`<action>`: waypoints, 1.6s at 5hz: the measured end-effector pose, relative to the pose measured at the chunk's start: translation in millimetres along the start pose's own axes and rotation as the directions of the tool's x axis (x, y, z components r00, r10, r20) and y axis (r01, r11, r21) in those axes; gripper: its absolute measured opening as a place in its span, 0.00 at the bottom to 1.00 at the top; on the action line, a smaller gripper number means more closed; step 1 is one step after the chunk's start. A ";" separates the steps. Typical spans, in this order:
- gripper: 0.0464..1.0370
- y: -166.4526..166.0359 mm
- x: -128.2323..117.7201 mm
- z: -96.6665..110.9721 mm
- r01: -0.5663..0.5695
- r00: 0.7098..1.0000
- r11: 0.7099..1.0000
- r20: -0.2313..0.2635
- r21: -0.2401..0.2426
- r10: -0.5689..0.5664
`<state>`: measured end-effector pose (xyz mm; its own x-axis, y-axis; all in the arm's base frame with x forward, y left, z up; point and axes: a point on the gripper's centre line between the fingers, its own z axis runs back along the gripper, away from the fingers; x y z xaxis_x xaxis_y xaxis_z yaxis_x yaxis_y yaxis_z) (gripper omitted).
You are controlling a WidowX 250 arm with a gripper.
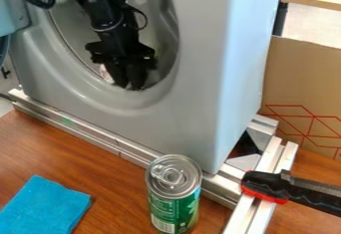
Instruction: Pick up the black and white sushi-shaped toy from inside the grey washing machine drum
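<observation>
On the counter (106,175), the green can (174,198) stands upright at the front, with the blue cloth (45,207) lying flat to its left. Beyond the metal rail (86,132), the arm (103,9) angles down into the grey housing's (193,103) round opening, its gripper (129,84) low inside beside a pale, mostly hidden item (105,72); work there looks unfinished, though whether the gripper is wide, narrow or loaded cannot be told.

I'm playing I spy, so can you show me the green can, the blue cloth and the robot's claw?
Green can (172,212): camera view, on its green side.
Blue cloth (45,207): camera view, middle of its top.
Claw (128,78): camera view, between its fingertips.
</observation>
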<state>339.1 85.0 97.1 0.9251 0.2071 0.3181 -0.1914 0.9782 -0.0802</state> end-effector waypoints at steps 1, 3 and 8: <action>0.32 2.5 6.9 -2.6 -0.003 1.000 1.000 -0.008 0.010 0.003; 0.32 3.0 12.7 -6.4 -0.046 0.988 0.999 -0.145 0.008 0.046; 0.96 7.3 -9.4 26.1 -0.071 0.989 0.995 -0.127 0.064 0.079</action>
<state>320.5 90.5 118.1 0.9413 0.2800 0.1884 -0.2772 0.9599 -0.0417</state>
